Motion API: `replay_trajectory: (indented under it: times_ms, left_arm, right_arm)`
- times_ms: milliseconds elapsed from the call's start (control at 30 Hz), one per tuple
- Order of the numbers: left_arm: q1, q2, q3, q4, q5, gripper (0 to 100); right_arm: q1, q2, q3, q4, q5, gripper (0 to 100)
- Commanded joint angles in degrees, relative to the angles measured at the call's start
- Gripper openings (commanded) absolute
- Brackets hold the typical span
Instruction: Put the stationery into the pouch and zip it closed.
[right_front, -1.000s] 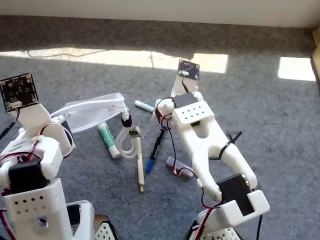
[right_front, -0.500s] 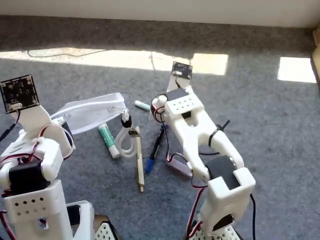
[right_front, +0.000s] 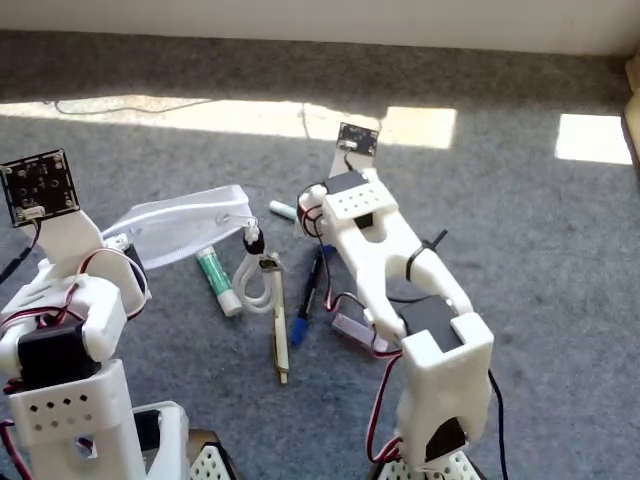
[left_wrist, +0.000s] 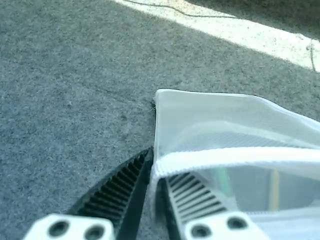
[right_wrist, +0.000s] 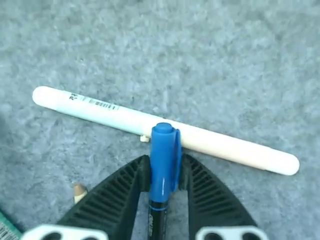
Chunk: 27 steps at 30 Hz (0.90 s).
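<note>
The pouch (left_wrist: 235, 135) is clear with a white mesh side. It is held up over the grey carpet (right_front: 520, 230) in front of the left arm, its open end raised. The left gripper (left_wrist: 150, 161) has its fingers (left_wrist: 117, 182) clamped together on the corner of the pouch's white rim. Something green shows faintly through the wall of the pouch.

The right gripper (right_wrist: 162, 170) has its fingers (right_wrist: 125, 187) part open around the blue cap of a pen (right_wrist: 162, 150) with a black barrel. Just past the cap, a white marker (right_wrist: 100, 111) lies crosswise on the carpet; whether the cap touches it cannot be told.

From above, the pouch (right_front: 180, 225) sits to the left of the right arm (right_front: 390, 260). The pen (right_front: 312, 290) slants under that arm. The rest of the stationery lies on the carpet between the two arms: a green glue stick (right_front: 215, 275) beside the pouch, a white loop (right_front: 255, 285), a beige pen (right_front: 279, 320) and a small grey block (right_front: 352, 328).
</note>
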Motion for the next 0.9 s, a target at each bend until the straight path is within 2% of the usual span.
replay_trajectory:
  times_ms: [0, 500, 633, 867]
  left_arm:
    - [-0.66, 1.01, 0.48, -0.7, 0.7, 1]
    - [-0.66, 1.01, 0.57, -0.62, 0.62, 1]
    - [-0.66, 1.01, 0.57, -0.62, 0.62, 1]
    - [-0.66, 1.01, 0.57, -0.62, 0.62, 1]
  right_arm:
    - [-0.48, -0.57, -3.82, -1.1, -0.35, 9.1]
    - [-0.48, -0.57, -8.4, 6.64, -0.26, 8.6]
    - [-0.48, -0.66, -8.66, 6.73, -0.18, 2.2]
    - [-0.66, -1.63, -11.3, 11.91, -0.18, 1.6]
